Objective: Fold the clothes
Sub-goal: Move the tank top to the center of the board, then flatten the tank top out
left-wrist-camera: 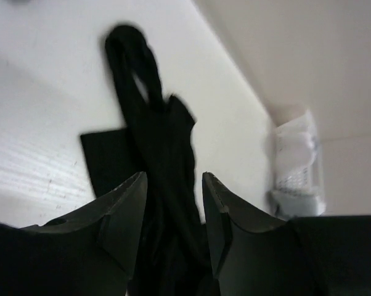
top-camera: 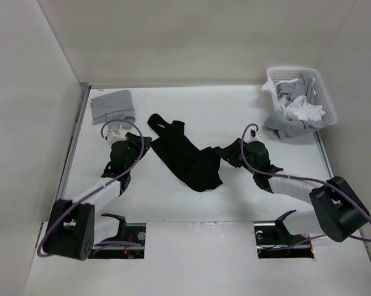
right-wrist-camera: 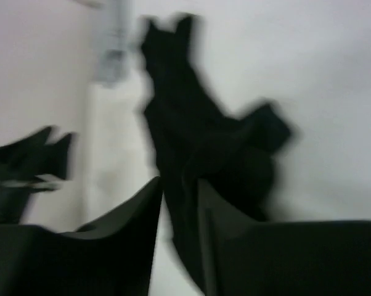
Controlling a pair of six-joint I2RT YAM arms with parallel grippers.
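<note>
The clothes, a black tank top (top-camera: 188, 160), lie crumpled in a diagonal band across the middle of the white table. My left gripper (top-camera: 141, 143) sits just left of the shirt's upper end. In the left wrist view its jaws (left-wrist-camera: 173, 177) stand well apart, with the shirt (left-wrist-camera: 154, 135) stretching away beyond the gap. My right gripper (top-camera: 238, 153) is at the shirt's right end. The right wrist view is blurred. It shows these jaws (right-wrist-camera: 179, 182) a little apart, with black cloth (right-wrist-camera: 198, 142) against the right finger and white table in the gap.
A white mesh basket (top-camera: 324, 102) (left-wrist-camera: 296, 160) of grey and white garments stands at the back right, one grey piece hanging over its front. A small folded grey garment (top-camera: 111, 105) lies at the back left. White walls close in the table on three sides.
</note>
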